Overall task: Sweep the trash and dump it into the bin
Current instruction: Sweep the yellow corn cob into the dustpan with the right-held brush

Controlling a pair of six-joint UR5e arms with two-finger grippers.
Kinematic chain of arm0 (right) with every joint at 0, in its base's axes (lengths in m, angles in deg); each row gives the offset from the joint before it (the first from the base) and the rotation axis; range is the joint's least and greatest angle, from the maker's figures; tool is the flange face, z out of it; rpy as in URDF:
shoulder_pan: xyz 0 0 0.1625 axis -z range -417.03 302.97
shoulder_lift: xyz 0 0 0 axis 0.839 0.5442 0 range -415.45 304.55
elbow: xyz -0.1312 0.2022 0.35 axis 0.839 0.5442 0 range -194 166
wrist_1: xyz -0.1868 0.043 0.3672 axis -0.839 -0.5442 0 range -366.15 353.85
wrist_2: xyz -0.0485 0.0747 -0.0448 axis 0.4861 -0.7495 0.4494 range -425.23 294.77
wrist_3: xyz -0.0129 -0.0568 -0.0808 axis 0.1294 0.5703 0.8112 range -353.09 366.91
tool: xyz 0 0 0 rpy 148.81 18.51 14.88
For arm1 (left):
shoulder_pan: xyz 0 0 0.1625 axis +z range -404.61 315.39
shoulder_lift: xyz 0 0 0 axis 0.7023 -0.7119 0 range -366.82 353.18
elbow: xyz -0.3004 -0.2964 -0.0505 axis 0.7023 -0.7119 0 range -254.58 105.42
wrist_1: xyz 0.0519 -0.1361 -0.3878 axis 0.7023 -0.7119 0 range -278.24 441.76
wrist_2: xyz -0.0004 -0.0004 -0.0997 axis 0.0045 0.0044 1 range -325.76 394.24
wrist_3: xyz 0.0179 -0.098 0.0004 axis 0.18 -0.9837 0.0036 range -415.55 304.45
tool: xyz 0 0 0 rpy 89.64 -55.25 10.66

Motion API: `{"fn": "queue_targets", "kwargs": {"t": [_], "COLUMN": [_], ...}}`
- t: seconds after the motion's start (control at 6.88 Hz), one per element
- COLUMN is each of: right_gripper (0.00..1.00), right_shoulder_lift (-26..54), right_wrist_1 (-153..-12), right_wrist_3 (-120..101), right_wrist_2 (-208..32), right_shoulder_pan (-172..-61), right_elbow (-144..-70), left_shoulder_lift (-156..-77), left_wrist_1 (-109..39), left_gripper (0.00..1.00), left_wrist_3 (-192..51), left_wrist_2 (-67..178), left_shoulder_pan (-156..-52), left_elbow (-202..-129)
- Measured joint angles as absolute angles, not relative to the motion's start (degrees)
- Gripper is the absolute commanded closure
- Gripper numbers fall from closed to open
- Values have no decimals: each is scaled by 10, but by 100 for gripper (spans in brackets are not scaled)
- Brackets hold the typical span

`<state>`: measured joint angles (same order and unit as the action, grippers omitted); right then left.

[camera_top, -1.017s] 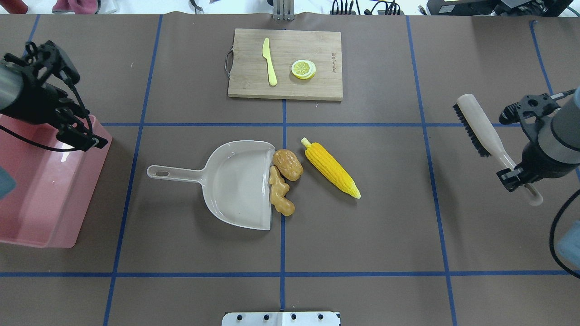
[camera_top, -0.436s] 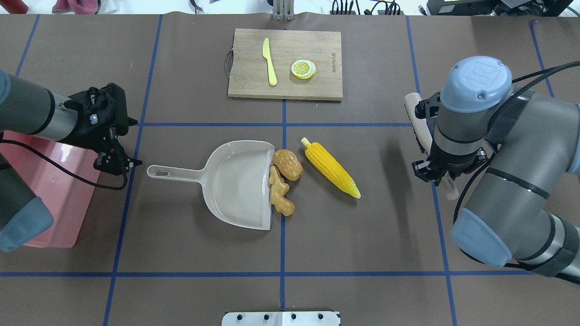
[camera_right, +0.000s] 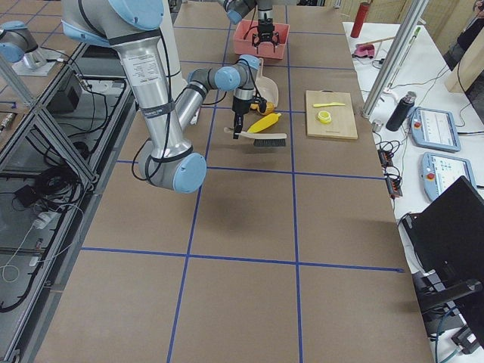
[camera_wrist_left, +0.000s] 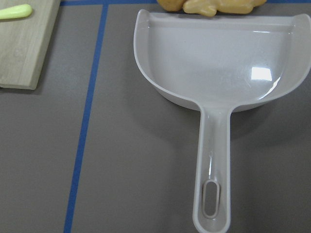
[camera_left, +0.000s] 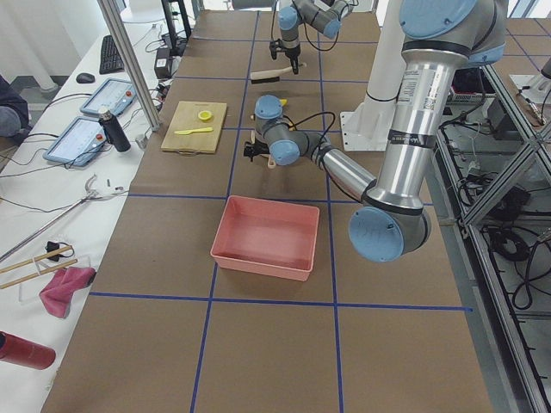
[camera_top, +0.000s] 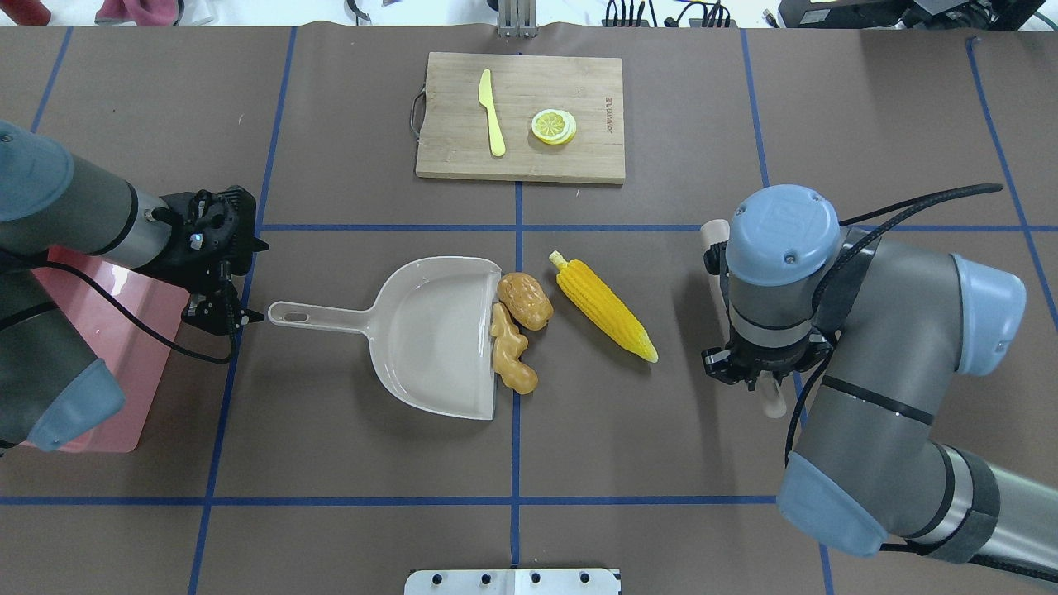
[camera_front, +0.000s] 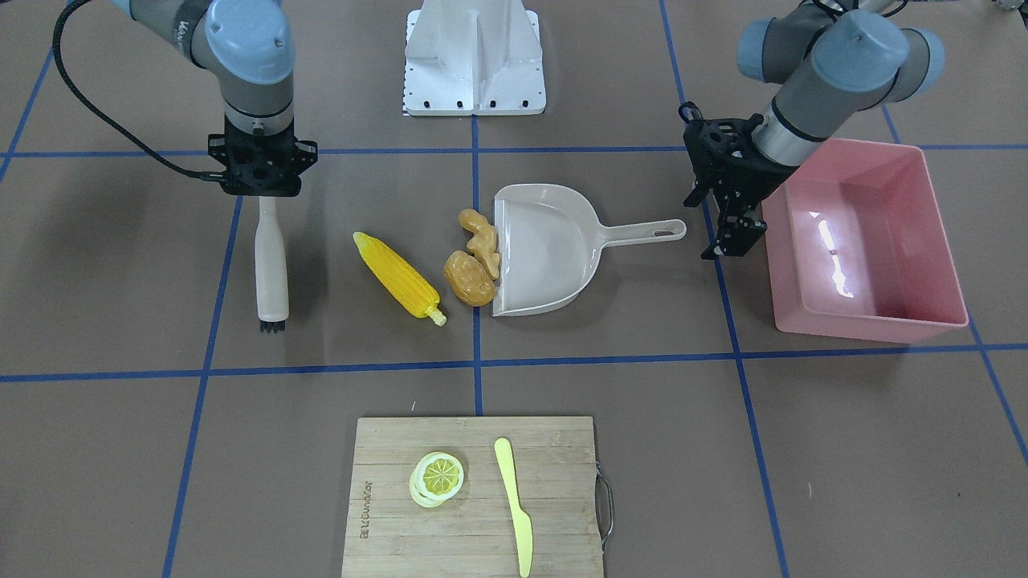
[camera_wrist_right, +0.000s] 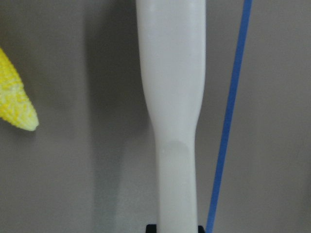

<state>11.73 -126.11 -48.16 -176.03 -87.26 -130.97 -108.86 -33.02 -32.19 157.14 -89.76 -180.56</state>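
Both arms moved inward: right gripper (camera_front: 259, 193), clamped on brush (camera_front: 271, 265), beside corn (camera_top: 606, 308), bare mat (camera_top: 686, 314) between. Left gripper (camera_front: 732, 239), spread and empty, just off dustpan handle (camera_top: 318, 315). Potato (camera_top: 526, 300), ginger (camera_top: 511, 351) touch dustpan lip (camera_top: 493, 401); bin (camera_front: 871, 323) behind left gripper.

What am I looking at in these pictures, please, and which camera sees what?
This is a robot with two arms at a table, each arm ending in a two-finger gripper. One camera looks down from behind the robot and one from across the table. Two more watch from the table's ends, and one sits on each wrist.

The right gripper is shut on the handle of a brush. The left gripper, open and empty, hovers by the handle of a beige dustpan.

At the dustpan's open edge lie a toy potato and a ginger piece. A corn cob lies just beyond them, apart. A pink bin stands on the robot's left.

Farther from the robot, a cutting board carries a plastic knife and a lemon slice.
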Motion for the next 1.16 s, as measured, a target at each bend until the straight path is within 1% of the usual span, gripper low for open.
{"fn": "queue_targets", "kwargs": {"t": [0.29,0.44,1.16], "right_gripper": [100,100,100], "right_shoulder_lift": [111,99,12], "right_wrist_1": [-1226,-1205,-1096], "right_wrist_3": [-516,-523,-558], "right_wrist_2": [-1756,-1753,-1730], "right_shoulder_pan": [-846,-840,-817], "right_elbow": [-1303,-1285,-1155], "left_shoulder_lift": [-1092,-1097,-1116], "left_wrist_1": [-332,-331,-331], "left_gripper": [1,2,2], "left_wrist_3": [-319,-320,-324], "left_wrist_2": [1602,1610,1611], "left_shoulder_pan": [-897,-893,-862], "left_elbow": [-1791,-1784,-1763]}}
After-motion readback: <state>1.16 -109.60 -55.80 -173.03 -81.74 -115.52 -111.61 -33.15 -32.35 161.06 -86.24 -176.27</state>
